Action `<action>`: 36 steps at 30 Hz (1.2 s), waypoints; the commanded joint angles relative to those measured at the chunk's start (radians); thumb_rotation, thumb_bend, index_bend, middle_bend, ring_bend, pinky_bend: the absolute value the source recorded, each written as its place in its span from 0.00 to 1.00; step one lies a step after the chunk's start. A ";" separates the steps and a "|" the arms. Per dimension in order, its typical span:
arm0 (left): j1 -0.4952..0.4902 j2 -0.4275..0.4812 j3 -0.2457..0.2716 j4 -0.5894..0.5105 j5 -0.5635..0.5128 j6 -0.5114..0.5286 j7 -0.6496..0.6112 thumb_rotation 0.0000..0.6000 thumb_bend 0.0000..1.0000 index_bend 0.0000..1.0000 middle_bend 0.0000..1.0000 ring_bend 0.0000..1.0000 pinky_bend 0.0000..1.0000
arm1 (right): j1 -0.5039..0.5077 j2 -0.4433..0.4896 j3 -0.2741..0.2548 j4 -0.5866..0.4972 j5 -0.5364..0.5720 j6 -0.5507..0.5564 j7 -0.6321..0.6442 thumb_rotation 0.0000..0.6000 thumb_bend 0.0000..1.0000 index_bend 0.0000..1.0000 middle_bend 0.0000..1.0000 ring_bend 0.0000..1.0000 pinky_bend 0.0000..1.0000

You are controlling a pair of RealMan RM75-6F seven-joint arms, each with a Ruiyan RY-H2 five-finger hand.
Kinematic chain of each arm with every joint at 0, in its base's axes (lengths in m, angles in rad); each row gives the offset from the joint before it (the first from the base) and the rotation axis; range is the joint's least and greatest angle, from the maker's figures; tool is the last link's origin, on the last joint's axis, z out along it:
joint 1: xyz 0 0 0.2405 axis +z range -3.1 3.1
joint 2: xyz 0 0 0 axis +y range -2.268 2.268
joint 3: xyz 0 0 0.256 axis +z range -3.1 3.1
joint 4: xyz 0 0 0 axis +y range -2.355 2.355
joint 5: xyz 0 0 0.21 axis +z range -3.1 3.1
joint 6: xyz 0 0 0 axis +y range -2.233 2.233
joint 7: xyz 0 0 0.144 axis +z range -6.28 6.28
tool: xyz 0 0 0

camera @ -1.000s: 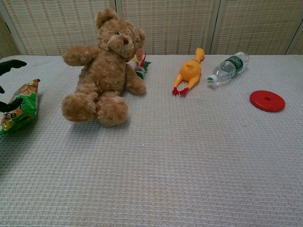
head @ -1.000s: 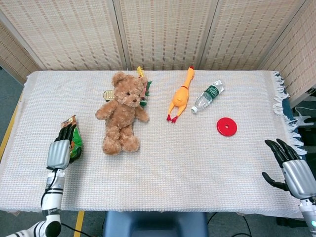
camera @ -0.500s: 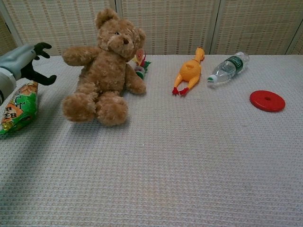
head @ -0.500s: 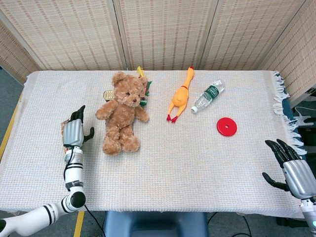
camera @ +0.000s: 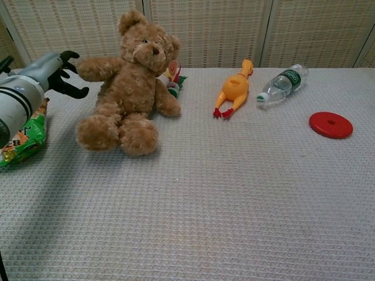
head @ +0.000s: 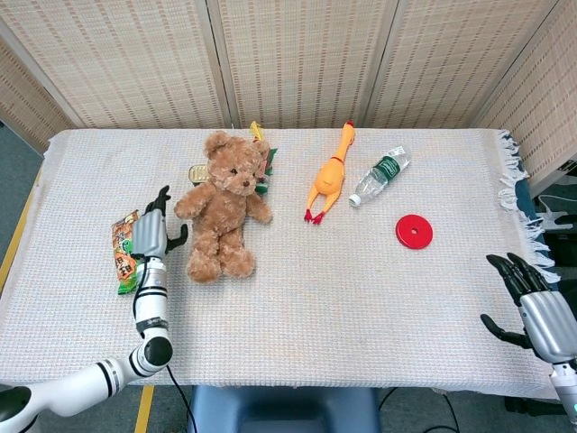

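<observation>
The left hand (head: 151, 234) is hovering empty, fingers apart, between the snack bag (head: 123, 253) and the teddy bear (head: 222, 203).

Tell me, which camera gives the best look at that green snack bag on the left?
The head view: the snack bag lies mostly in sight beside the left hand, near the teddy bear. In the chest view the bag sits at the frame edge, partly hidden behind the robot's left arm.

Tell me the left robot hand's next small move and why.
Probably ease the left robot hand a little further toward the teddy bear and close on its near arm. The hand hovers open between the snack bag and the bear, fingers apart, holding nothing; the bear's arm lies just beside them.
</observation>
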 commanded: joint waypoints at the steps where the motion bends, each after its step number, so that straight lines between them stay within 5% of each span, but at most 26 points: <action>1: -0.013 0.005 -0.013 -0.014 -0.025 -0.003 -0.004 1.00 0.41 0.05 0.16 0.15 0.33 | 0.001 0.001 -0.002 0.000 -0.002 -0.004 0.000 1.00 0.16 0.00 0.08 0.00 0.12; 22: -0.041 0.055 -0.024 -0.137 -0.146 -0.016 -0.039 1.00 0.40 0.15 0.22 0.20 0.36 | 0.006 0.004 0.004 -0.004 0.012 -0.012 0.005 1.00 0.16 0.00 0.08 0.00 0.12; 36: -0.064 0.029 -0.020 -0.102 -0.179 0.027 -0.083 1.00 0.41 0.25 0.31 0.26 0.39 | 0.007 0.002 0.005 -0.006 0.016 -0.015 0.000 1.00 0.16 0.00 0.08 0.00 0.12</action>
